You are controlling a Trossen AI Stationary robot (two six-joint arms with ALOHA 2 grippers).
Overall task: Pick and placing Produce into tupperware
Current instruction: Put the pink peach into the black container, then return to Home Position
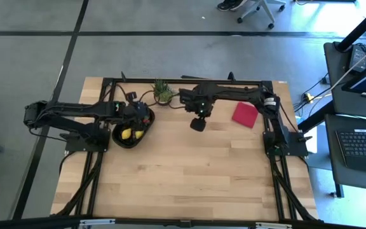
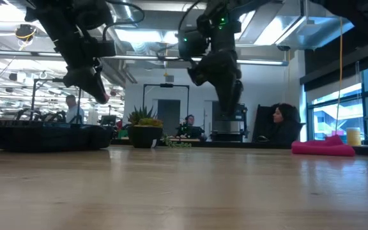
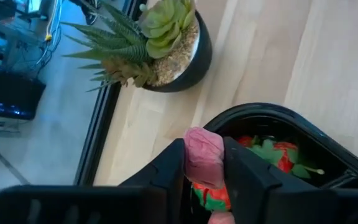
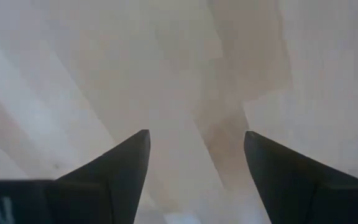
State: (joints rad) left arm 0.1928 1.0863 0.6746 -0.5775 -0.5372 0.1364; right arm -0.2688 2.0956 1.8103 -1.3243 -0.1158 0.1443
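The black tupperware (image 1: 127, 138) sits on the table's left part, with a yellow lemon piece (image 1: 126, 133) inside. In the left wrist view its glossy rim (image 3: 303, 124) shows, with red strawberries (image 3: 281, 155) lying in it. My left gripper (image 3: 205, 149) hovers over the container's far end (image 1: 143, 118), shut on a pinkish berry (image 3: 202, 154). My right gripper (image 4: 196, 140) is open and empty, raised over bare wood near the table's middle (image 1: 197, 124). My left gripper pinches the pinkish berry (image 3: 204, 168) between its two fingers, one finger on each side of it. The berry's rounded end pokes out past the fingertips. It is lifted clear, above the tupperware's rim.
A small potted green plant (image 1: 162, 93) stands by the far edge, just beyond the container. A flat red square (image 1: 244, 114) lies to the right, under the right arm. The near half of the wooden table (image 1: 189, 178) is bare. People sit in the room behind (image 2: 280, 124).
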